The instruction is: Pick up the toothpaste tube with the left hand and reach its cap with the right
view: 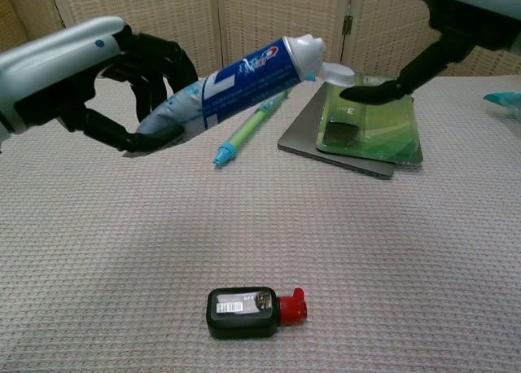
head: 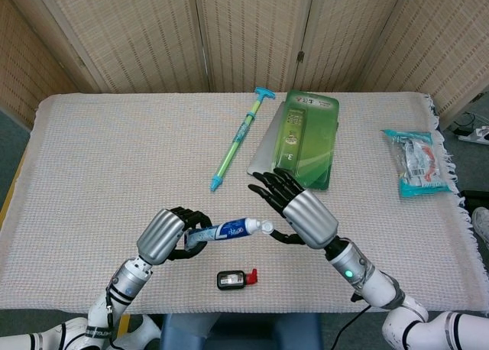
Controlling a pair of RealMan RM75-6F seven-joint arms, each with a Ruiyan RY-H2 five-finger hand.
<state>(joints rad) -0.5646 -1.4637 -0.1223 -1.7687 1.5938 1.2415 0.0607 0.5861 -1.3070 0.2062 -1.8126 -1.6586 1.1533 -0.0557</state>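
Note:
My left hand point(head: 170, 235) point(view: 98, 80) grips the blue and white toothpaste tube point(head: 229, 230) point(view: 236, 76) by its tail end and holds it above the table, nozzle pointing right. The white flip cap point(head: 267, 226) point(view: 335, 74) hangs open at the tube's tip. My right hand point(head: 296, 211) point(view: 440, 31) is right beside the cap with its fingers spread. In the chest view its thumb tip lies against the underside of the cap. It holds nothing.
A small black bottle with a red cap point(head: 235, 279) point(view: 254, 311) lies below the tube. A green and blue pump stick point(head: 240, 138) point(view: 254, 122), a green package on a grey board point(head: 304, 140) point(view: 368, 112) and a teal packet point(head: 418, 162) lie farther back.

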